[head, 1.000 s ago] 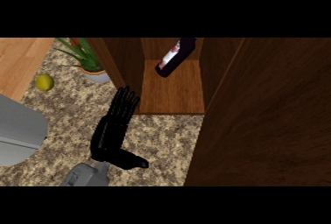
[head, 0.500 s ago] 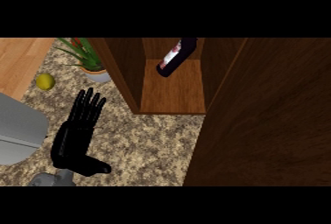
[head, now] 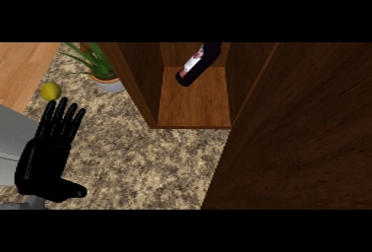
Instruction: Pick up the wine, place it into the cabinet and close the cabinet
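We look steeply down on a speckled stone counter (head: 152, 162). The wine (head: 195, 66) stands inside the cabinet (head: 141, 78), on its wooden shelf (head: 195, 106), leaning toward the upper right with its label facing us; its top is cut off by the upper edge of the view. The shelf's front edge meets the counter just below the bottle, and the compartment is walled by dark side panels on both sides. The cabinet door (head: 298, 138) fills the right part of the view, a broad dark panel whose left edge runs diagonally from the cabinet's right wall down to the lower edge.

Open counter lies between this door edge and the left hand (head: 47, 155), which shows at the lower left with fingers straight and spread, thumb out to the right, grasping nothing. Beyond its fingertips a lemon (head: 50, 91) sits near the counter's left edge, beside a potted plant (head: 98, 64) that stands just left of the cabinet. A grey surface (head: 11, 138) borders the counter at the left. The right hand does not appear.

Compared with the frame half a second earlier, we see the left hand farther left and lower, well apart from the cabinet; the bottle and door are unchanged.
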